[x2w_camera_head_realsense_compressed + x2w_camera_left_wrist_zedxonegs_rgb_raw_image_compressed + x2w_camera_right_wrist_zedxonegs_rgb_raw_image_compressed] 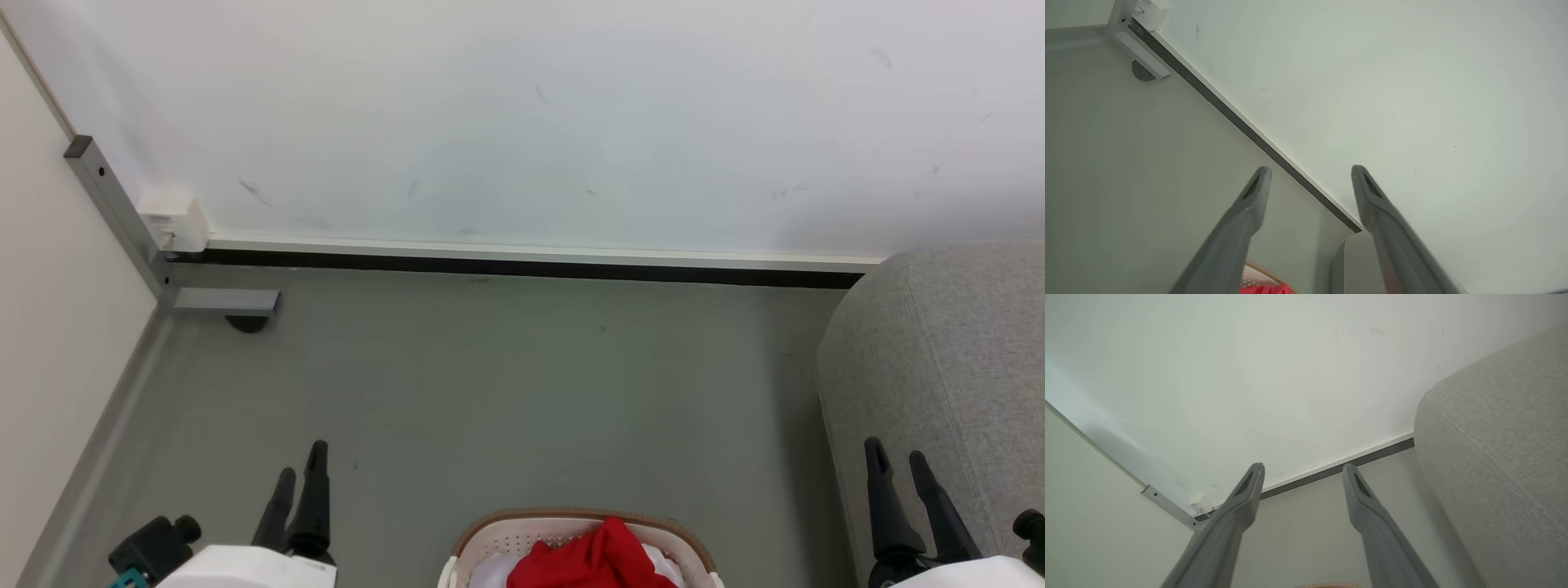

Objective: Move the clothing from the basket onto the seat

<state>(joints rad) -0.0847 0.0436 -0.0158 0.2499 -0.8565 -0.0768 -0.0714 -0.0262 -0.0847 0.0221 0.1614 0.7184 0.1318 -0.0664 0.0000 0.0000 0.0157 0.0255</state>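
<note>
Down at the near edge of the head view, midway between the two arms, the clothing (pixel 592 559) is lying heaped in the basket (pixel 571 518), its red folds rising above a paler cloth (pixel 488 573). Crumpled as it is, it is showing no clear long axis. Both grippers are pointing toward the far wall (pixel 522 122), so the heap is sitting nearer than their fingertips and inward of each: right of the left gripper (pixel 302 459), left of the right gripper (pixel 895 449). Each is holding its fingers spread apart with nothing between them. Both are standing about equally far from the heap, but the seat (pixel 947 351) is rising just beside the right gripper, so the right arm is looking better placed; it would be needing to draw back and dip.
</note>
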